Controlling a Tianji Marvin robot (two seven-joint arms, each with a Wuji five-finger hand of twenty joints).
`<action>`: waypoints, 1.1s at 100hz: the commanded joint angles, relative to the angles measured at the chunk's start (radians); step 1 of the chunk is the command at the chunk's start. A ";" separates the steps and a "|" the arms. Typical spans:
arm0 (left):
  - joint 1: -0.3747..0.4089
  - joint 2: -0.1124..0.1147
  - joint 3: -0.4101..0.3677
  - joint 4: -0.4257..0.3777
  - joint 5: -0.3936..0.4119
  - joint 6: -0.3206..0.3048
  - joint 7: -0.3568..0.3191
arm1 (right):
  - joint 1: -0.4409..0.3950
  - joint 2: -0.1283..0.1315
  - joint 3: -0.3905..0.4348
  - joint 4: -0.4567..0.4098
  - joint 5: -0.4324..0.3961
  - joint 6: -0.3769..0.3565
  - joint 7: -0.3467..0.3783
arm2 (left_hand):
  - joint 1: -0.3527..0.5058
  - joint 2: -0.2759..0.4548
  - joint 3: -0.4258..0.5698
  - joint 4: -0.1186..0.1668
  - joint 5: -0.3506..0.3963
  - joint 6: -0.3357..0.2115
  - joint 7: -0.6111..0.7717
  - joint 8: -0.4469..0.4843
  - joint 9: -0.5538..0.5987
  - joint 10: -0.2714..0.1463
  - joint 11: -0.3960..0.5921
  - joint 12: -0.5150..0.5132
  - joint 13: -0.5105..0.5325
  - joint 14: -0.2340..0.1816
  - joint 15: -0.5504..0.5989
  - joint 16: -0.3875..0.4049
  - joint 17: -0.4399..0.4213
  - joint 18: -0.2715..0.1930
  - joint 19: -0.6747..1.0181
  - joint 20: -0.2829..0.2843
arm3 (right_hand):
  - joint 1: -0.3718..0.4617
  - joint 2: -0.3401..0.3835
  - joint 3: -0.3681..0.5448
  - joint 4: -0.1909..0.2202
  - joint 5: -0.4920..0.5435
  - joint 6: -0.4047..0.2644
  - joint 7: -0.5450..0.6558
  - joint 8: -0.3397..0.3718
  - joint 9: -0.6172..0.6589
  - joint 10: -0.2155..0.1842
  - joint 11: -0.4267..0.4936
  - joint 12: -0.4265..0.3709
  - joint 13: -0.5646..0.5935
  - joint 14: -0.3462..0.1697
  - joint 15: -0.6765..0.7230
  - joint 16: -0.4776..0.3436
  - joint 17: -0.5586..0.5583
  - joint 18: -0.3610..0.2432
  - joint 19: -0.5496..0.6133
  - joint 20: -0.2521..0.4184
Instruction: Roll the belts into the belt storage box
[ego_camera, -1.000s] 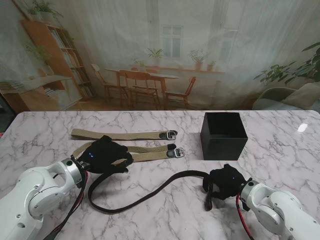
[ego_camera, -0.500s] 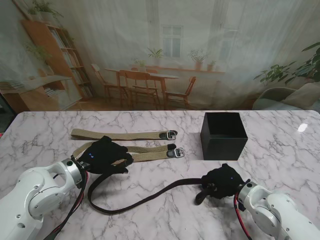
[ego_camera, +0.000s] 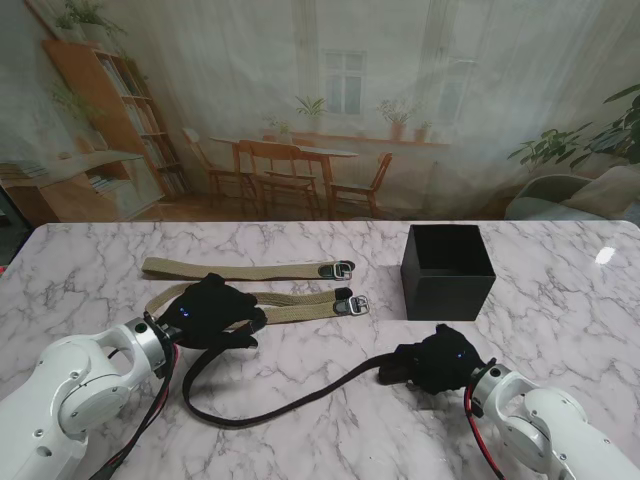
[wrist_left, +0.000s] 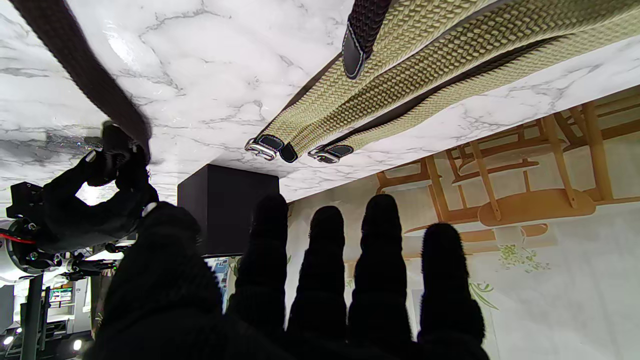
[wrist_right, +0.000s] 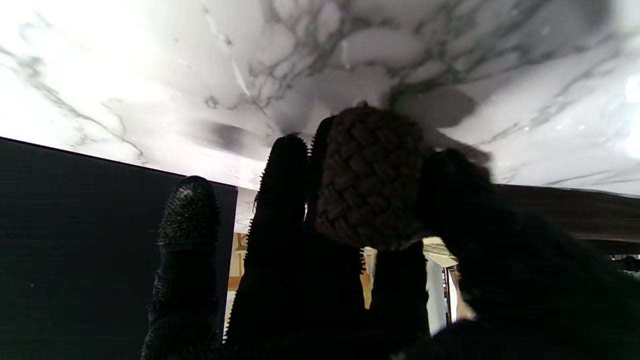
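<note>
Right hand (ego_camera: 440, 362) closed around one end of the dark belt (ego_camera: 270, 405), woven end pinched in its fingers (wrist_right: 280, 200), just in front of the black storage box (ego_camera: 447, 270). Belt trails left across the marble surface (ego_camera: 330, 440), looping near the left hand (ego_camera: 210, 310). Left hand flat, fingers spread, gripping nothing, hovering over the nearer tan belt (ego_camera: 300, 308). Second tan belt (ego_camera: 250, 269) lies farther from me.

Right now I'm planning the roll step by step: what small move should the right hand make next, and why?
Probably another turn of the right hand toward the left hand, winding on more strap. It grips one end of the dark belt in a tight coil, while most of the belt trails loose across the table; the black storage box is open.
</note>
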 joint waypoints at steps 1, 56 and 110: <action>-0.001 -0.002 0.004 0.003 -0.002 0.002 -0.010 | 0.004 0.000 -0.014 0.026 -0.001 -0.002 -0.013 | 0.015 0.041 -0.013 0.016 0.013 0.016 0.009 0.007 0.012 0.015 0.003 0.003 0.003 0.015 -0.016 0.008 -0.019 0.039 -0.033 0.006 | 0.018 0.047 0.119 0.096 -0.179 0.047 -0.071 -0.009 0.117 -0.029 0.084 0.019 0.074 -0.046 0.053 0.017 0.010 -0.015 0.026 0.003; 0.004 -0.002 0.000 0.004 0.005 0.002 0.002 | 0.019 -0.007 -0.037 0.043 0.060 -0.030 0.013 | 0.016 0.040 -0.013 0.016 0.010 0.018 0.007 0.006 0.013 0.016 0.004 0.003 0.004 0.014 -0.015 0.008 -0.020 0.041 -0.035 0.006 | 0.133 0.143 0.110 0.105 0.086 -0.226 0.040 0.072 0.148 0.088 0.158 0.015 0.226 0.053 0.105 0.046 0.039 0.079 0.005 -0.022; -0.010 -0.004 0.013 0.017 -0.010 0.006 0.005 | -0.016 0.012 0.030 -0.123 0.045 -0.089 0.327 | 0.014 0.044 -0.013 0.016 0.013 0.018 0.009 0.007 0.015 0.016 0.004 0.004 0.005 0.014 -0.015 0.008 -0.023 0.042 -0.038 0.005 | -0.307 0.106 -0.067 0.117 0.079 0.352 -0.055 0.181 -0.184 0.028 -0.124 -0.130 -0.118 -0.023 -0.129 -0.103 -0.135 -0.025 -0.096 -0.030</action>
